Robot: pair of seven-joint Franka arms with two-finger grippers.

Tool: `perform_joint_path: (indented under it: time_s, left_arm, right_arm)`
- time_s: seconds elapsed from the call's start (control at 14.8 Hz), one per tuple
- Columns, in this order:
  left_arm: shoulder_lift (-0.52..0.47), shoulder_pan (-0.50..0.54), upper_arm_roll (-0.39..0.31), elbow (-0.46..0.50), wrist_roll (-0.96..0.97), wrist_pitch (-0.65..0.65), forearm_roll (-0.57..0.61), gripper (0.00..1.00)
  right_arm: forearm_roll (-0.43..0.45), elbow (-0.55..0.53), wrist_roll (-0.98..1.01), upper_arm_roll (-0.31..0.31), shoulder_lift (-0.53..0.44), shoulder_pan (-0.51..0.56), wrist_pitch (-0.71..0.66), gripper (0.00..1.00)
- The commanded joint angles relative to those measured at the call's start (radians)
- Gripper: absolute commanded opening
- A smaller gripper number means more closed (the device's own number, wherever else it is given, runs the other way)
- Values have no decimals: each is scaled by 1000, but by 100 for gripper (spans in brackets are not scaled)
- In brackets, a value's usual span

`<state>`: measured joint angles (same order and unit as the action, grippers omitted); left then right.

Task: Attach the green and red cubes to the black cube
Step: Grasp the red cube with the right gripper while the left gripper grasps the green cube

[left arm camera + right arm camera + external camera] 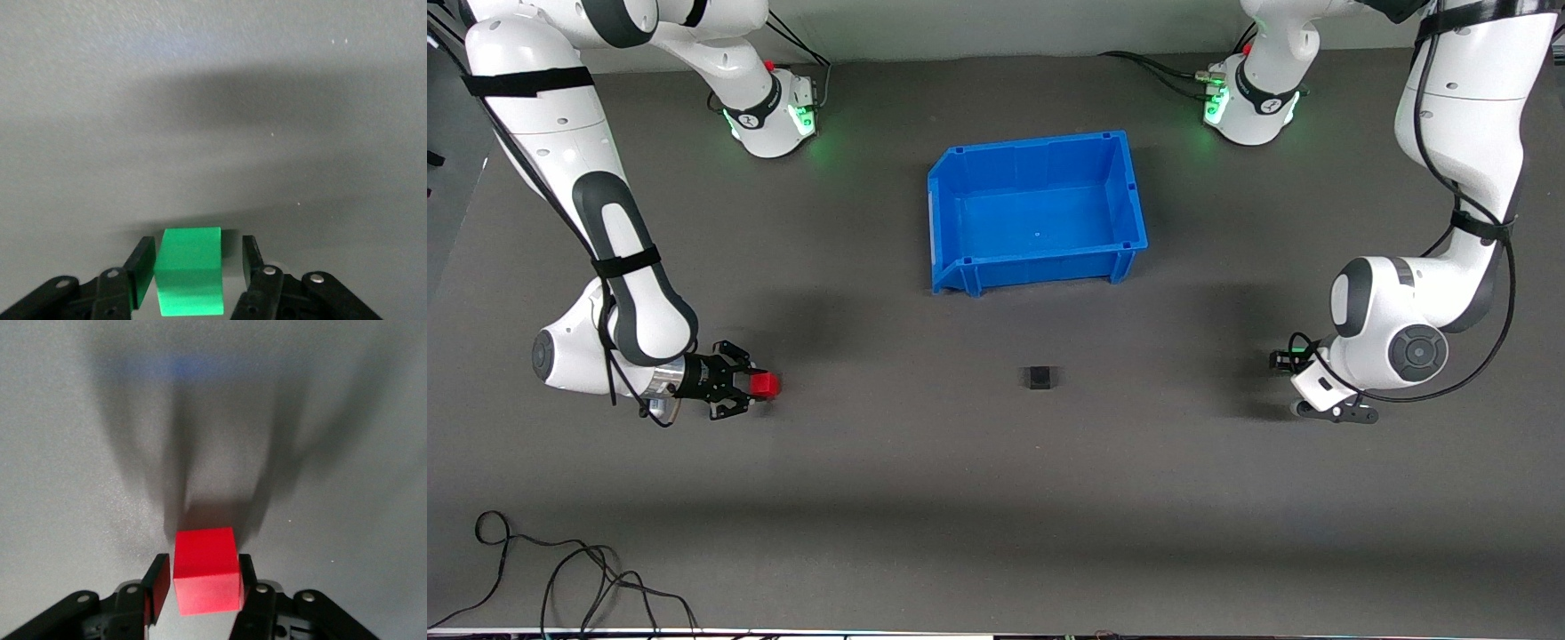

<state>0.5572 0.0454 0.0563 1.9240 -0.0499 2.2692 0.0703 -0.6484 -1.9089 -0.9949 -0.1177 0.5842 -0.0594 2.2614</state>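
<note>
The black cube (1039,378) sits alone on the table, nearer the front camera than the blue bin. My right gripper (751,385) is low at the table toward the right arm's end. Its jaws stand round the red cube (205,570), one finger touching it and a thin gap at the other. The red cube also shows in the front view (765,384). My left gripper (193,248) is low toward the left arm's end, open round the green cube (190,270), with a clear gap on one side. In the front view the arm hides most of the green cube.
An empty blue bin (1032,147) stands mid-table between the two arm bases. Loose black cables (560,569) lie near the table's front edge toward the right arm's end.
</note>
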Motion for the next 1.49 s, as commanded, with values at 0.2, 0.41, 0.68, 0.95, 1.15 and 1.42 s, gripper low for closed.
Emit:
perform_joint_path:
  time_s: [0.2,0.41,0.68,0.95,1.15,1.42]
  left_arm:
    - [38,2,-1,-26,12,0,16,39]
    - [29,4,-1,-37,16,-16,3,3]
    - [24,-28,14,-97,267,-62,-3,0]
    - [29,-100,50,-172,643,-118,-53,0]
    - [33,-156,51,-183,905,-106,-64,0]
    - [56,-220,51,-233,1246,-106,-154,0]
  right_arm:
    - [-31,-5,35,-3,-17,-3,10,33]
    - [-31,-2,25,-3,-23,-3,9,31]
    - [-31,1,21,-3,-24,-5,9,31]
    - [-31,42,-92,-3,-58,-68,-5,31]
    - [-31,102,-252,-3,-53,-163,-3,31]
    - [-31,206,-448,-3,-5,-307,24,31]
